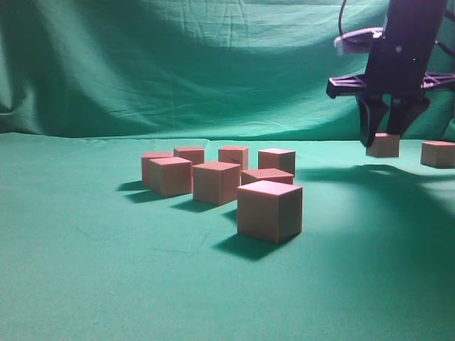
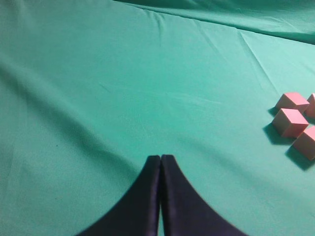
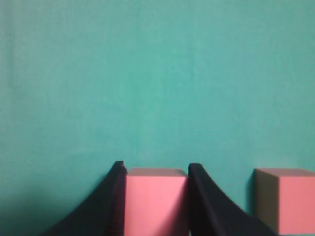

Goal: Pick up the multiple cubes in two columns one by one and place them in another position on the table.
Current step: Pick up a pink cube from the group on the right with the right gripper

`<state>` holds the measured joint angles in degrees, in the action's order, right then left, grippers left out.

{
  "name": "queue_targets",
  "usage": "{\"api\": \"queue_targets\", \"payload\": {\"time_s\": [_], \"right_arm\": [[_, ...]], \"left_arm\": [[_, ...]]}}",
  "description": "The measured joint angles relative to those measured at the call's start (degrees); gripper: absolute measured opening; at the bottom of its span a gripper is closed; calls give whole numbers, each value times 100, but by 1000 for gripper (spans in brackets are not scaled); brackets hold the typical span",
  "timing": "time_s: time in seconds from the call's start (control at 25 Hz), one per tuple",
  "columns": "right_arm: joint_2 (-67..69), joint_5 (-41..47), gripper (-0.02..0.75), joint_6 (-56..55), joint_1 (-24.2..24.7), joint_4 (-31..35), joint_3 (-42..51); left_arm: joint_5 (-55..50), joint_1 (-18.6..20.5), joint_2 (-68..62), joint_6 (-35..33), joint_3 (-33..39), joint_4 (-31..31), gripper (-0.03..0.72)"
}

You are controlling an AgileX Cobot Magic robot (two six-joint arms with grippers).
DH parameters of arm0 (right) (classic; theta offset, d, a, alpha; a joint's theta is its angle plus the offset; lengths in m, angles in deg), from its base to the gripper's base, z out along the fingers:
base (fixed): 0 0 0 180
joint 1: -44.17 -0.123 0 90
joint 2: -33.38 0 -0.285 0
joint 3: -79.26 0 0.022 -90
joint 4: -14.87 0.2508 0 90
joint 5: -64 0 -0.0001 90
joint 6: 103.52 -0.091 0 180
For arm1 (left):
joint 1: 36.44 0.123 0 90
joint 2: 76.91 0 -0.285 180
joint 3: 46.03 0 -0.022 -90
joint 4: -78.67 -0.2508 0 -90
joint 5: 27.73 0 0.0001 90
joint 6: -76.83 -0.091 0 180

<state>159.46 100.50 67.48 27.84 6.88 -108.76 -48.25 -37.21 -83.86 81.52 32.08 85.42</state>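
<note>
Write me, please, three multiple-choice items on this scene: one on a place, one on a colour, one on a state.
1. Where is the right claw? A at far left; B right of the block cluster, around one block; C out of view.
2. What colour is the table cloth? A green; B grey; C white.
3. How is the left claw? A wide open; B shut; C holding a block.
Answers: B, its fingers flank a block; A, green throughout; B, its fingers meet, nothing between.

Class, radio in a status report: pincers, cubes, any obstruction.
Right pincer closed around one small pinkish-red cube. Left pincer shut, empty. Another cube close beside it; eight grouped mid-table.
</note>
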Motion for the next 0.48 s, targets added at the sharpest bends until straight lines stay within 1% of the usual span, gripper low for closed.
{"api": "queue_targets", "payload": {"time_s": [0.24,0.36,0.48], "right_arm": [[-172,1388,255,0,0,107,-1040],[-563,1971,255,10,0,441,-1424],[-1056,2440,255,236,-182,777,-1459]], "left_arm": [[0,0,0,0,0,0,0],[0,0,0,0,0,0,0],[0,0,0,0,0,0,0]]}}
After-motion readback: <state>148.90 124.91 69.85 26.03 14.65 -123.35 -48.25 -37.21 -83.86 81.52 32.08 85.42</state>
